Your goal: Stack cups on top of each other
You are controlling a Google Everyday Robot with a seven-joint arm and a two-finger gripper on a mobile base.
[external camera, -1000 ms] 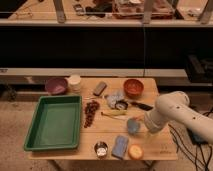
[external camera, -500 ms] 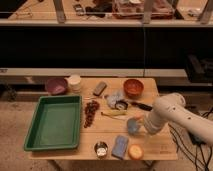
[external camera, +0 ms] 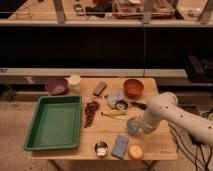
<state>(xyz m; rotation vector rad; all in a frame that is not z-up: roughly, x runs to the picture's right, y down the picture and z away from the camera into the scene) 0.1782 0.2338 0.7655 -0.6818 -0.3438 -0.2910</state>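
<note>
Toward four o'clock from the wooden table's (external camera: 161, 146) middle, the gripper (external camera: 138, 126) sits at the light blue cup (external camera: 132, 124); whether it grasps the cup I cannot tell. The dark silvery cup (external camera: 101, 149) stands at six o'clock near the front edge. The cream-white cup (external camera: 75, 81) is at eleven o'clock, just beside the purple bowl (external camera: 56, 85).

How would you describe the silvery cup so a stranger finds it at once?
Start at the green tray on the table's left. Just off its front right corner, near the table's front edge, stands the silvery cup, left of a blue sponge. It alone is dark with a pale inside; the blue cup sits by the gripper.
</note>
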